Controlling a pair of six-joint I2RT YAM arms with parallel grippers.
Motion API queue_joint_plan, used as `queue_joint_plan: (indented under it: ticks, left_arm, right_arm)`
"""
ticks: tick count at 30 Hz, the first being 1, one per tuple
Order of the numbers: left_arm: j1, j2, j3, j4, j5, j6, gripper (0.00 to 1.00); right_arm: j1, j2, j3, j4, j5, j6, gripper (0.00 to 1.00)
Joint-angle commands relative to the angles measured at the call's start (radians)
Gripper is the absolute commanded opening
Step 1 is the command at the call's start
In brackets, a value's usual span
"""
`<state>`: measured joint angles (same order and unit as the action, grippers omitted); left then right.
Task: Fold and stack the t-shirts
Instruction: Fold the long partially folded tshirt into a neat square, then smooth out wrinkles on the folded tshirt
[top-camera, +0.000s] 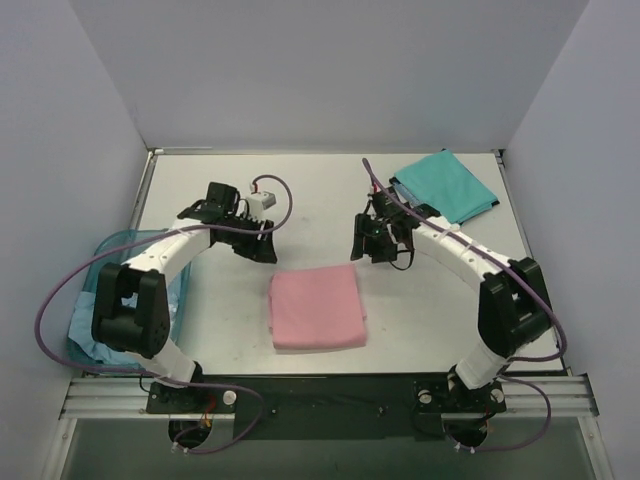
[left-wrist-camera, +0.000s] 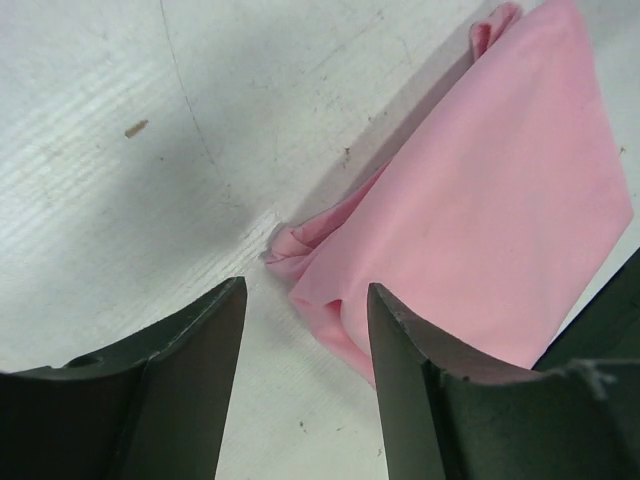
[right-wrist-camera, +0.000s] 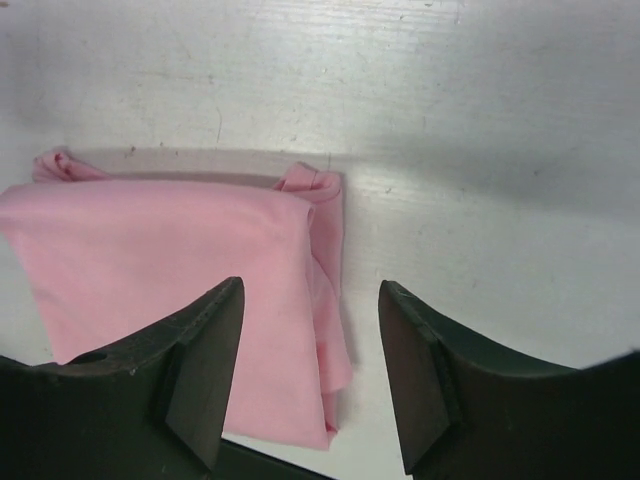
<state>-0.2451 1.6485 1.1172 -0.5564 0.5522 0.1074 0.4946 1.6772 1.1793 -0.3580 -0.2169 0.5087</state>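
A light pink t-shirt (top-camera: 316, 308) lies folded into a square at the table's front middle. It also shows in the left wrist view (left-wrist-camera: 480, 210) and in the right wrist view (right-wrist-camera: 170, 270). A teal green t-shirt (top-camera: 447, 185) lies folded at the back right. A pale blue t-shirt (top-camera: 100, 320) sits in the basket at the left. My left gripper (top-camera: 262, 244) is open and empty, above the table behind the pink shirt's left corner (left-wrist-camera: 305, 295). My right gripper (top-camera: 368, 248) is open and empty, above the table behind its right corner (right-wrist-camera: 312, 290).
A translucent blue plastic basket (top-camera: 112, 250) stands at the table's left edge beside the left arm. White walls close the table at the back and both sides. A metal rail (top-camera: 320, 390) runs along the front edge.
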Motion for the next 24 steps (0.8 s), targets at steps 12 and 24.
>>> queue_joint_plan:
  ticks: [12,24]
  left_arm:
    - [-0.148,-0.014,-0.01,0.038,-0.015,0.081,0.02]
    - [-0.056,0.172,0.078,0.058,-0.044,0.113,0.0]
  right_arm:
    - [0.044,0.082,0.054,0.042,-0.125,0.01,0.0]
    - [0.012,0.276,0.158,0.011,-0.113,-0.007,0.0]
